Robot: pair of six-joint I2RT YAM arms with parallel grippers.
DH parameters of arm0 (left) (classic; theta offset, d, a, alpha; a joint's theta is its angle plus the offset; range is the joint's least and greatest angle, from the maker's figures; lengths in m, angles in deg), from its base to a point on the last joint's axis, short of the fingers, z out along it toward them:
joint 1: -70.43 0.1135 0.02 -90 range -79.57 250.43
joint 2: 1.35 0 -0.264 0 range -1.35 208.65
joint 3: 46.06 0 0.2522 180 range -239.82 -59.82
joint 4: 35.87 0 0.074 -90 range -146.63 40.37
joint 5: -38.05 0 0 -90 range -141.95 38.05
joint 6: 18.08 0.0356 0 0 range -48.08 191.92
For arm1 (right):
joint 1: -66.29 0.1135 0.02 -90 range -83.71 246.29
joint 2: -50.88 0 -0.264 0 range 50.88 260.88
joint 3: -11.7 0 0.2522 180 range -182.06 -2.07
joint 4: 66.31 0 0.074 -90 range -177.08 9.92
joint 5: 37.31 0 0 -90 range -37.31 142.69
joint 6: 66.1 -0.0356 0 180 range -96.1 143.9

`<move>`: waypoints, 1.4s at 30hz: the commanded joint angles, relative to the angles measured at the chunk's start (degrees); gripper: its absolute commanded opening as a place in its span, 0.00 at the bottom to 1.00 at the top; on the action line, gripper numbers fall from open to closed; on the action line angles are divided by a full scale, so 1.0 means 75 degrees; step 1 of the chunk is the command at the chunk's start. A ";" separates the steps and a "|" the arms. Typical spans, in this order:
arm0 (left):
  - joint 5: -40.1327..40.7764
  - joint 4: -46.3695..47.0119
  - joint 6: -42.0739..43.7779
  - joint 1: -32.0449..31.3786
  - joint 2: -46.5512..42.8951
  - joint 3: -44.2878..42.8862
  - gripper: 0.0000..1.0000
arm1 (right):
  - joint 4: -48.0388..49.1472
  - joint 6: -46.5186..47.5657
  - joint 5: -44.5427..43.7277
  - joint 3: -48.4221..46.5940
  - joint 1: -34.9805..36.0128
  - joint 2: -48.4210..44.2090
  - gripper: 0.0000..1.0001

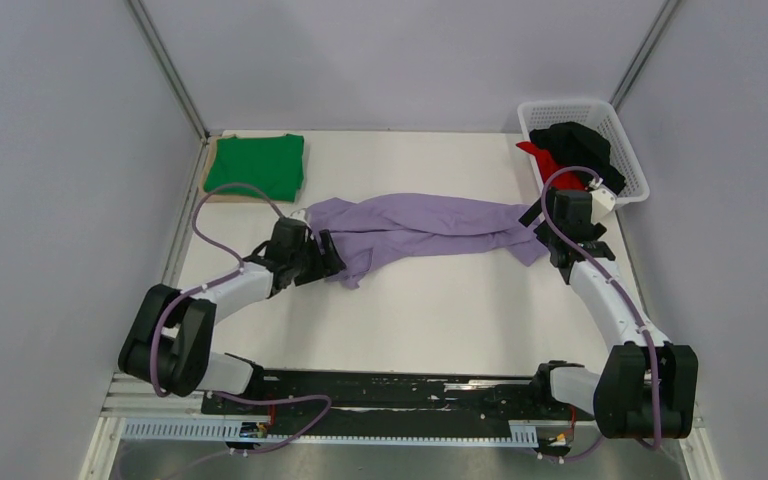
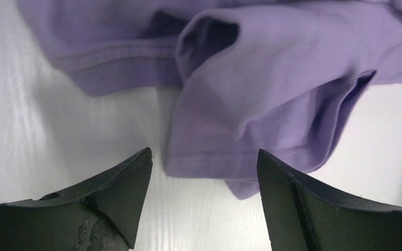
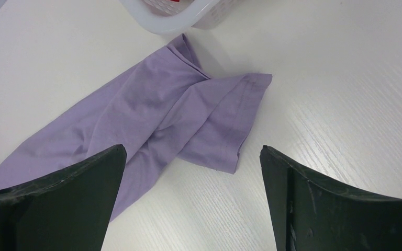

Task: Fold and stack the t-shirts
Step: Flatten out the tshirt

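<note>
We see the lilac shirt [image 1: 420,225] lying crumpled in a long band across the middle of the table [image 1: 440,320], stretched from left to right between our two arms. Our left gripper [image 2: 204,157] sits low at the shirt's left end with its jaws apart and nothing clamped; a stitched hem lies on the table just ahead of the gap between its tips. Our right gripper [image 3: 192,150] hangs over the shirt's right end with its jaws spread wide and empty, and a folded flap of cloth lies below it. The green shirt [image 1: 256,165] rests folded on the board [image 1: 209,186] at the far left corner. The basket [image 1: 632,168] stands at the far right, just beyond the right gripper, and holds the black shirt [image 1: 582,145] and the red shirt [image 1: 538,156].
</note>
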 commanded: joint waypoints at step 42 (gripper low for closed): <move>-0.0673 0.0750 0.0174 -0.0132 0.1175 -0.0734 0.48 | 0.0107 -0.0033 0.0192 -0.0012 0.0011 -0.0047 1.00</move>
